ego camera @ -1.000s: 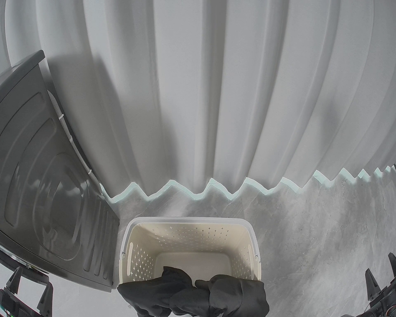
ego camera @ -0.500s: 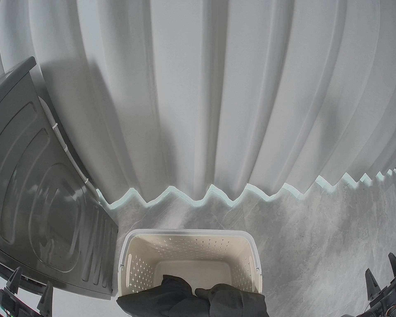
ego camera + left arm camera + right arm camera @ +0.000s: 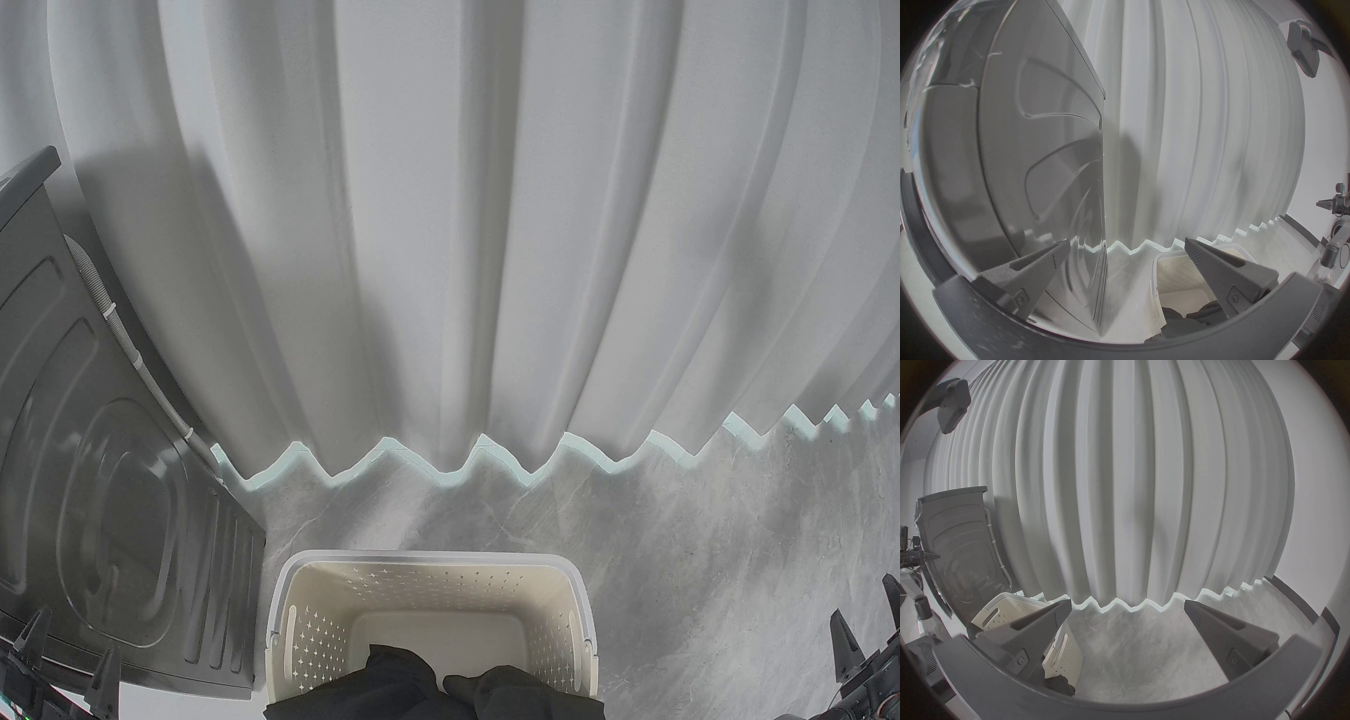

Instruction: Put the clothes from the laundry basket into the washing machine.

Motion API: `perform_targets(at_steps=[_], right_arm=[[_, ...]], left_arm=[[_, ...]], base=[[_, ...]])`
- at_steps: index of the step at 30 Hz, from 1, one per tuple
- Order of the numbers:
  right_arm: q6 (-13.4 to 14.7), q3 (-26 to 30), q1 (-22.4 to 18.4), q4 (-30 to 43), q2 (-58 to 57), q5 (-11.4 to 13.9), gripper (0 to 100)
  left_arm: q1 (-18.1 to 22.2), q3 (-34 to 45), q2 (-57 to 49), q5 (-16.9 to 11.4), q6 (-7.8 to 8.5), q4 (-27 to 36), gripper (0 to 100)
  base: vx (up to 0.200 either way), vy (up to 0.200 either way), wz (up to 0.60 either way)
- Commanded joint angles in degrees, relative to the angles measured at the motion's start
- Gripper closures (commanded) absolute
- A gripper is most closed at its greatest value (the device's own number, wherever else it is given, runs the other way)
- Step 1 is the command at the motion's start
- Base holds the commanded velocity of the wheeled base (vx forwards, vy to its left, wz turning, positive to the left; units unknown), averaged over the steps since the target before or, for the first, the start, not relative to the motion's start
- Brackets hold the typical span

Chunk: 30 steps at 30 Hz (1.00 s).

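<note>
A cream perforated laundry basket [image 3: 431, 562] stands on the floor at the bottom centre of the head view. Dark clothes [image 3: 422, 689] are draped over its near rim. The grey washing machine [image 3: 94, 487] stands to the basket's left, its side panel facing me. My left gripper [image 3: 73, 647] is open and empty, low at the left in front of the machine. My right gripper [image 3: 864, 609] is open and empty, low at the far right. The left wrist view has the machine [image 3: 1017, 164], the basket [image 3: 1176, 272] and the clothes [image 3: 1190, 316] beyond the open left gripper [image 3: 1125, 246].
A white pleated curtain [image 3: 487, 234] hangs behind the basket down to the grey marbled floor [image 3: 731, 525]. A ribbed hose [image 3: 131, 347] runs down the machine's rear edge. Bare floor lies to the right of the basket.
The whole head picture has shifted: basket and clothes sit lower and the machine farther left, so the camera has moved. Both grippers stay open in the same corners.
</note>
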Motion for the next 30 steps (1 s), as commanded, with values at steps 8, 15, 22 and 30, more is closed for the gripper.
perform_targets(at_steps=[8, 15, 22, 30], right_arm=[[-0.03, 1.01, 0.04, -0.01, -0.93, 0.02, 0], [-0.03, 1.01, 0.04, -0.01, -0.93, 0.02, 0], [-0.03, 1.01, 0.04, -0.01, -0.93, 0.02, 0], [-0.03, 1.01, 0.04, -0.01, -0.93, 0.02, 0]], left_arm=[[0.01, 0.92, -0.95, -0.01, -0.04, 0.00, 0], [0.01, 0.92, -0.86, 0.07, -0.04, 0.00, 0], [0.01, 0.92, -0.95, -0.01, -0.04, 0.00, 0], [0.01, 0.92, -0.95, 0.07, 0.05, 0.00, 0]], base=[[0.000, 0.000, 0.00], [0.000, 0.000, 0.00], [0.000, 0.000, 0.00], [0.000, 0.000, 0.00]])
